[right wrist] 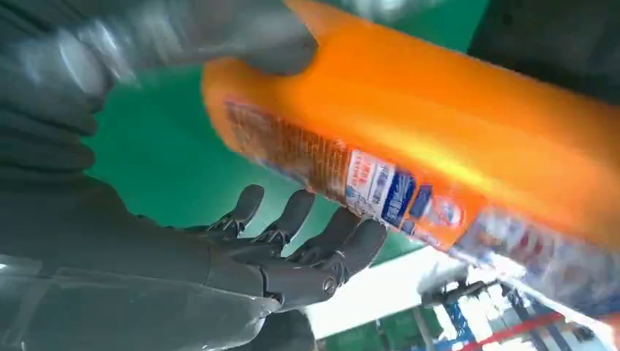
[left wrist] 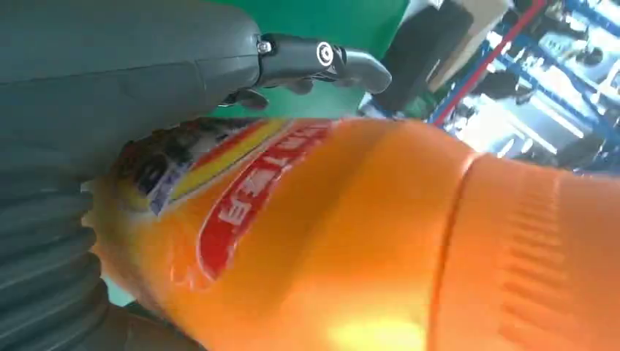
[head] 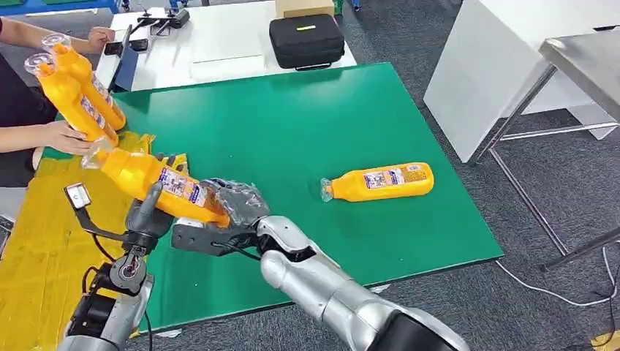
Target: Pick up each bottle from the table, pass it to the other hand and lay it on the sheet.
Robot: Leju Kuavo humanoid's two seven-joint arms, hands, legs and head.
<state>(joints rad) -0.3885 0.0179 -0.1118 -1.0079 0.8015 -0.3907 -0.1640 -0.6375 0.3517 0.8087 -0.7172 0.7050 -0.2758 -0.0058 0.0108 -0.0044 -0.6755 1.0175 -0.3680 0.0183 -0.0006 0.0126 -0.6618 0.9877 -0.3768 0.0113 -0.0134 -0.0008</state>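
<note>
Mid-handover above the green table (head: 307, 131): an orange bottle (head: 157, 184) hangs tilted over the table's near left corner, neck pointing up toward the yellow sheet (head: 44, 241), its base end at the right hand (head: 234, 208) and its middle at the left hand (head: 146, 212) — the pass between hands looks to be the step under way. In the left wrist view the left hand's fingers wrap the bottle's body, so that hand appears clamped on it; in the right wrist view the right hand's fingers (right wrist: 307, 234) lie spread just beside the bottle, not closed on it, so that hand reads as apart. A second bottle (head: 379, 181) lies on its side on the table, well right of the held one. At the sheet's far end a person (head: 29, 110) holds two more bottles. Next, by the look of it — the right hand draws clear, the left carries the bottle over the sheet and lays it flat
</note>
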